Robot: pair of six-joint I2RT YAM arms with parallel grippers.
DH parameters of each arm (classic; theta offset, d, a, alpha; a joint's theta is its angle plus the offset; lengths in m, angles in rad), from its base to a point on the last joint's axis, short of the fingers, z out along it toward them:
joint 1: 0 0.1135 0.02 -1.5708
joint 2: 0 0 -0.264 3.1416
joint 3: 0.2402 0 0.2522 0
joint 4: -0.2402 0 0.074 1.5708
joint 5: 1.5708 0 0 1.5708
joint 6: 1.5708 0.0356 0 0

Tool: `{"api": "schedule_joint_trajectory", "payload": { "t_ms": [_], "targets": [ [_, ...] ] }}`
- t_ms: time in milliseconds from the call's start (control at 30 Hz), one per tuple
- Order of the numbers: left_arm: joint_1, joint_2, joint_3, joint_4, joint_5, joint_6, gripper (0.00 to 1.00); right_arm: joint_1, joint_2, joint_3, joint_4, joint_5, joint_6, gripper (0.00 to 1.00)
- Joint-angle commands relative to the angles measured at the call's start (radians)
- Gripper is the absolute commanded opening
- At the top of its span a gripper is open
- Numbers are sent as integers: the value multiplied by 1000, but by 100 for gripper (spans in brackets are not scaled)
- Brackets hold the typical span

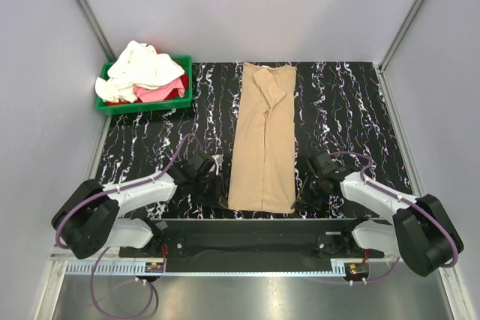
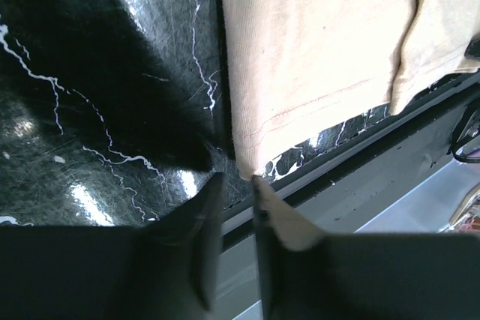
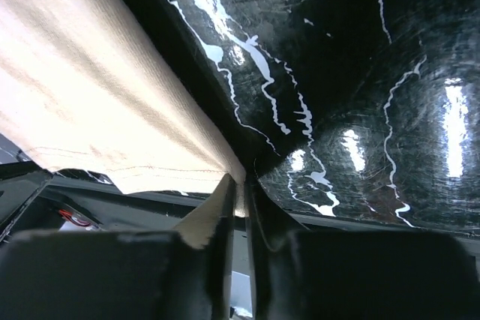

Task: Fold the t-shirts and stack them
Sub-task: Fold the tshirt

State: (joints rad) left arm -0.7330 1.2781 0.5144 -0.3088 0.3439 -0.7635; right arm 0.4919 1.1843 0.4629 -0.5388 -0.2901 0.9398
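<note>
- My top camera looks down over the whole table (image 1: 352,110).
- My wrist cameras sit close, each facing one near corner of the tan shirt (image 1: 262,140), which all views share.

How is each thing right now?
tan t-shirt, folded into a long strip, flat on table.
green bin, full.
cream-white t-shirt, crumpled in bin.
pink-red t-shirt, crumpled underneath it.
left gripper, jaws narrow at shirt corner; grip unclear.
right gripper, pinching shirt corner.
</note>
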Motion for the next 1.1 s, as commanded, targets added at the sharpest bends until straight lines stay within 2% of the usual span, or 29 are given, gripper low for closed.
{"api": "schedule_joint_trajectory", "payload": {
  "t_ms": [0,67,167,200,233,300,400,500,667,833,1033,1067],
  "targets": [
    [3,-14,-4,30,27,-7,19,11,-35,-10,5,-1,5,14],
    [1,-11,1,31,29,-8,12,13,-61,-12,2,-1,10,11],
    [3,-8,7,30,29,-16,10,13,-78,-12,0,-1,13,6],
    [1,-10,7,30,29,-22,12,11,-81,-10,-1,0,11,3],
    [3,-11,7,28,23,-31,20,11,-81,-10,0,0,10,0],
    [3,-16,6,27,15,-40,39,11,-80,-9,0,-1,5,0],
    [3,-14,6,27,-2,-57,49,13,-78,-6,3,-4,-2,0],
    [1,6,4,40,-5,-59,50,13,-83,-6,2,-6,-6,0],
    [0,44,-4,82,12,-71,47,14,-87,-9,5,-12,-7,0],
    [-2,69,-5,91,17,-71,40,13,-95,-13,3,-27,1,15],
    [-3,76,-14,102,15,-72,23,11,-81,-29,3,-37,-1,21],
    [-3,78,-16,106,17,-72,17,13,-83,-32,3,-40,-1,22]
  ]
}}
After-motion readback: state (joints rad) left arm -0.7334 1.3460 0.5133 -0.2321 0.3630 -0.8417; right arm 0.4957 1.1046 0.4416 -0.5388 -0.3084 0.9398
